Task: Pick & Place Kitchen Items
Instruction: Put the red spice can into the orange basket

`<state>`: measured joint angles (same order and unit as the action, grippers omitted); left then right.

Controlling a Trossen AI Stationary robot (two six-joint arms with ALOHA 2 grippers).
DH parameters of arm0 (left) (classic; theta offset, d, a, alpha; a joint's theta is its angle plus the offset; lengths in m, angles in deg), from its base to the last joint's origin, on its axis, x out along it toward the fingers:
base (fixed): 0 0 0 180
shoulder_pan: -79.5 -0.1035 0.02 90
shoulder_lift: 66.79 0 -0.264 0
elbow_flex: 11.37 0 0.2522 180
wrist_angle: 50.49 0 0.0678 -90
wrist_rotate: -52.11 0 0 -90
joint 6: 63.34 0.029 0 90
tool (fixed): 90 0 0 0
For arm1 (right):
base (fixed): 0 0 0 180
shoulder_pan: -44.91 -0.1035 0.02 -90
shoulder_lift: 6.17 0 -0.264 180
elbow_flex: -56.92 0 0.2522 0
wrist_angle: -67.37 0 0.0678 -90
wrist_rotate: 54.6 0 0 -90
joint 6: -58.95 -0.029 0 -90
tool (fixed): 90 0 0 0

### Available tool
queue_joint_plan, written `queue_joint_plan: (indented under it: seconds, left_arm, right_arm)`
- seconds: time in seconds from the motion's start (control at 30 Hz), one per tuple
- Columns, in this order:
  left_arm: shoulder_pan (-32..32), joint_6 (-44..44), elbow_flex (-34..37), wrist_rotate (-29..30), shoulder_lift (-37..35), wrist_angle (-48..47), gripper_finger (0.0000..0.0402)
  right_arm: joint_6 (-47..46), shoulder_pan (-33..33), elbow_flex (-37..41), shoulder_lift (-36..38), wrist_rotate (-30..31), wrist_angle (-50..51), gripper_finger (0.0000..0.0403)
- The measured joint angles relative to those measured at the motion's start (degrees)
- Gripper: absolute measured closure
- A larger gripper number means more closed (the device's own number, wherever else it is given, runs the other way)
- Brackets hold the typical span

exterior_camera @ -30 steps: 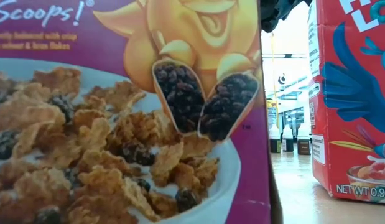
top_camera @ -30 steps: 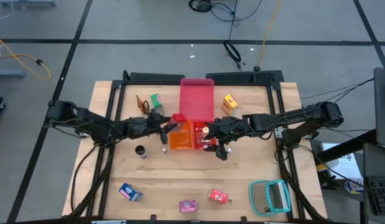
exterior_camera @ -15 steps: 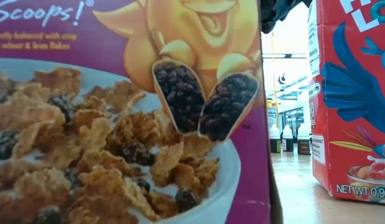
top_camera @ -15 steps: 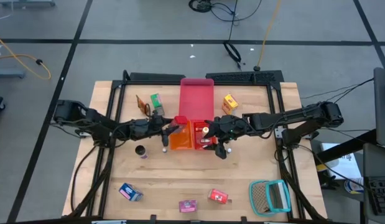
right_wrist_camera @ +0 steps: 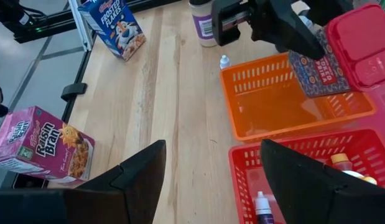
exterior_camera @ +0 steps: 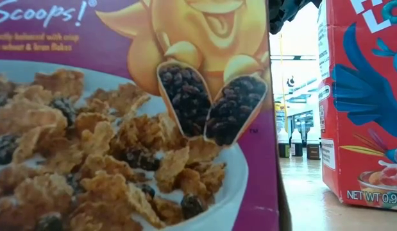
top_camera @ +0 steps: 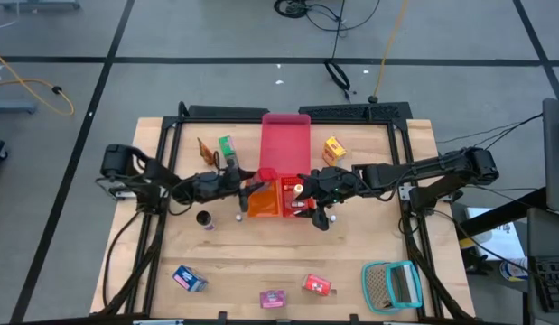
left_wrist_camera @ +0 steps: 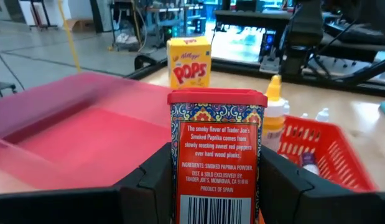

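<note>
wooden table | left gripper jaws clamp paprika tin over orange tray | right gripper jaws wide above red tray | advice: lower tin upright, release inside rim

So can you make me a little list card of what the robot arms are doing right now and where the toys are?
left gripper: shut on the paprika tin, holding it above the orange tray
right gripper: open, above the red basket, holding nothing
in the red basket: a small yellow-capped bottle and a tiny dropper bottle
yellow Pops box: standing past the pink tray
near table edge: Frosted Flakes box, Raisin Bran box
</note>
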<state>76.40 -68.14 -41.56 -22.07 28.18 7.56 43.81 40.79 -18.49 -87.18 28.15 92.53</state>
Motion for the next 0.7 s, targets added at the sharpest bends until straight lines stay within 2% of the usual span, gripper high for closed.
queue_joint_plan:
  seconds: [0.27,0.47,0.7]
  left_arm:
    - [-1.9,1.3,-2.4,-1.2,3.4,-0.4,0.0210]
    - [-2.6,1.9,-5.9,-5.4,5.4,-1.9,0.0217]
    - [-2.6,3.5,-6.6,-5.5,6.0,-5.7,0.0218]
  right_arm:
    - [0.3,0.0,0.0,0.0,0.0,0.0,0.0149]
    - [0.4,0.0,0.0,0.0,0.0,0.0,0.0149]
    - [0.5,0.0,0.0,0.0,0.0,0.1,0.0149]
